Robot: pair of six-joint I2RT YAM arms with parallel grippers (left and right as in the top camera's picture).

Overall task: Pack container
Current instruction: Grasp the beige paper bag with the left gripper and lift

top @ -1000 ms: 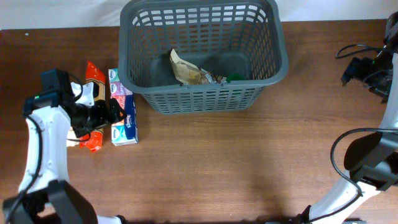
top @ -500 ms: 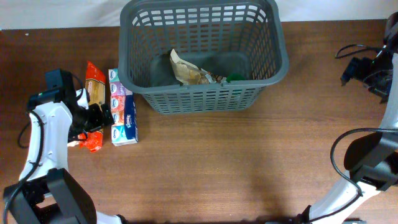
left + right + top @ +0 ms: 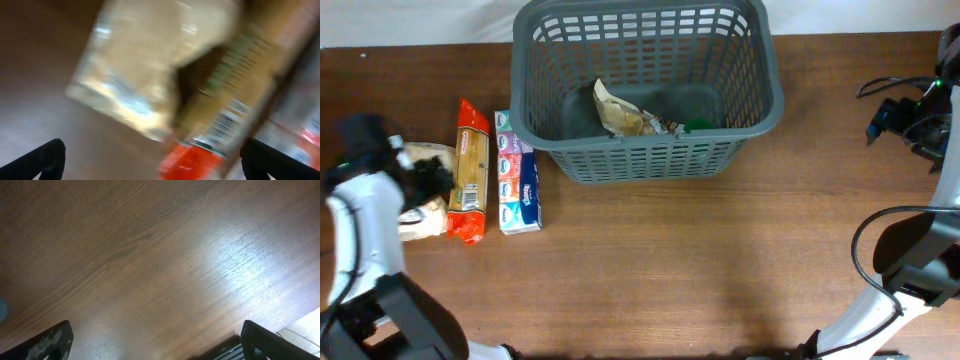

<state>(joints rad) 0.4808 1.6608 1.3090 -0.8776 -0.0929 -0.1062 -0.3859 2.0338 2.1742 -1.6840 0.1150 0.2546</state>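
Overhead showed the large dark grey slotted plastic basket (image 3: 640,158) standing upright at the far middle of the brown wooden tabletop (image 3: 670,260). Its mouth faced up and its long axis ran left to right, with a crumpled wrapper (image 3: 625,115) inside. Left of it lay a blue-and-white tissue pack (image 3: 518,185), a long orange-red pasta packet (image 3: 470,170) lying near to far, and a clear bag of pale contents (image 3: 420,205). The left end effector (image 3: 157,162) hung over bag and packet, spread wide and empty. The right end effector (image 3: 162,345), equally wide and empty, sat over bare wood far right. Because the bag touched the packet, a wide grasp could catch both, or the slack film might slip free.
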